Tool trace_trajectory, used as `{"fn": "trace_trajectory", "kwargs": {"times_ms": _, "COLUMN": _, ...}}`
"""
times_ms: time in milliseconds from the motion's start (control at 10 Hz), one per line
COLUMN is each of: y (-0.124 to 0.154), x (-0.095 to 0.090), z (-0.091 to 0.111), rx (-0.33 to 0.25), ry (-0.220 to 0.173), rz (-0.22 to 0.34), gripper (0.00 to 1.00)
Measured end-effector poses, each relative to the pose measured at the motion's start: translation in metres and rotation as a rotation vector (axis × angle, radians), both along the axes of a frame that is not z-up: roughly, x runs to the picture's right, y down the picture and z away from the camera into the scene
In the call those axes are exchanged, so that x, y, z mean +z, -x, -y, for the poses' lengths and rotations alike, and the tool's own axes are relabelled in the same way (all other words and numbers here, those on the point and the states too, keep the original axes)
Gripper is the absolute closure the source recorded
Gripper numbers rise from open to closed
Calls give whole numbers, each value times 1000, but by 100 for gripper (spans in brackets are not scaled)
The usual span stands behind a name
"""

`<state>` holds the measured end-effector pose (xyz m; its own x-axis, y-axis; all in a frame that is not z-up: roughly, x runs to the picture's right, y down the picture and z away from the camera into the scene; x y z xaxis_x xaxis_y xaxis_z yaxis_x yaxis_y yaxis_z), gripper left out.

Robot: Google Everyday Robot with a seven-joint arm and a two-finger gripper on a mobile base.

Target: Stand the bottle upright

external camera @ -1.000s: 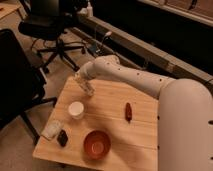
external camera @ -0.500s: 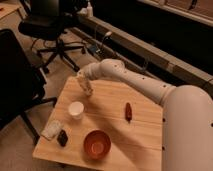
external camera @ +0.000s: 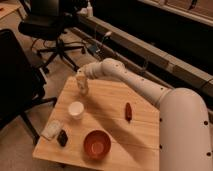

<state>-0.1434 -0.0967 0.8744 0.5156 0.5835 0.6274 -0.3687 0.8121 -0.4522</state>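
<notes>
Hovering beyond the white cup (external camera: 76, 109), on its far side and a little above the wooden table (external camera: 142, 137), my gripper (external camera: 82, 84) has hardly shifted over the last second. It has only drifted slightly to one side and turned a little. Whether it is open or closed I cannot tell from here. The pale shape at my wrist end could be my own hardware, and I see nothing that I can say for sure is held.

The bottle (external camera: 51, 130) has not changed at all. It lies on its side on the near side of the cup, close to the table corner and well apart from my gripper. A small dark object (external camera: 62, 137) sits just beside it on the side toward the bowl. An orange bowl (external camera: 96, 144) is also nearer the camera than the cup, off to the other side, and the red-brown oblong thing (external camera: 128, 111) lies level with the cup, well away from it.

So I judge the task barely begun. The recent motion shifted the arm slightly but made no progress on the bottle itself. To go on, I would have to cross over the cup without knocking it, come down on the bottle, grip it across its slim body, and tip it onto its base.
</notes>
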Motion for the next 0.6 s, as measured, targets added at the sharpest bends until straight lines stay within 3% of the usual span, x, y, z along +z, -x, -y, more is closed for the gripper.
{"fn": "trace_trajectory", "kwargs": {"times_ms": 300, "y": -9, "x": 10, "z": 5, "rx": 44, "ry": 15, "rz": -1, "gripper": 20}}
{"fn": "trace_trajectory", "kwargs": {"times_ms": 600, "y": -10, "x": 10, "z": 4, "rx": 34, "ry": 21, "rz": -10, "gripper": 20}}
